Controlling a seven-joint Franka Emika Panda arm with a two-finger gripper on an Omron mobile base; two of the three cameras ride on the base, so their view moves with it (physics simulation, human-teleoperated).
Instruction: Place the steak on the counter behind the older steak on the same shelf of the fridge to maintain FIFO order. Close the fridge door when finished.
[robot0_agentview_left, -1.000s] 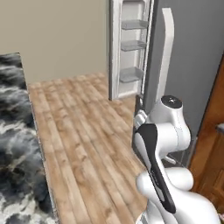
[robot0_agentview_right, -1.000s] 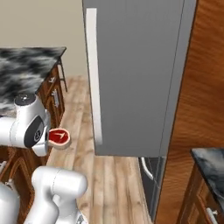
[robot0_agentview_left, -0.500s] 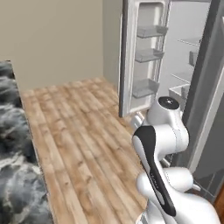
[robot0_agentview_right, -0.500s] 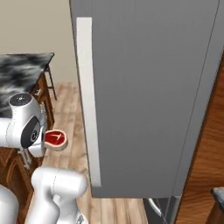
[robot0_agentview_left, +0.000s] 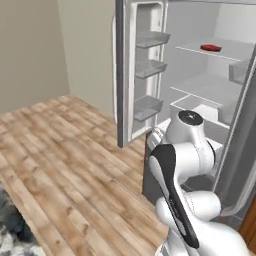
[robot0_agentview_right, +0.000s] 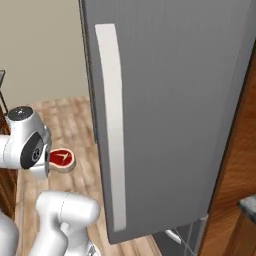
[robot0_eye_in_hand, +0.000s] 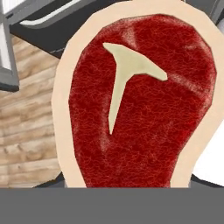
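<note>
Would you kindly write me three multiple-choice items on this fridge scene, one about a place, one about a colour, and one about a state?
1. Where does the flat all-red steak lie?
A. on a shelf inside the fridge
B. on the wooden floor
C. in a door bin

2. What colour is the rim of the steak at the arm's end?
A. green
B. pale tan
C. black

3. How does the fridge stand?
A. shut
B. lying on its side
C. open

Answers:
1 A: the older steak rests on the shelf inside the fridge.
2 B: the steak has a tan edge around red meat.
3 C: the fridge door is swung out, showing the white interior.
</note>
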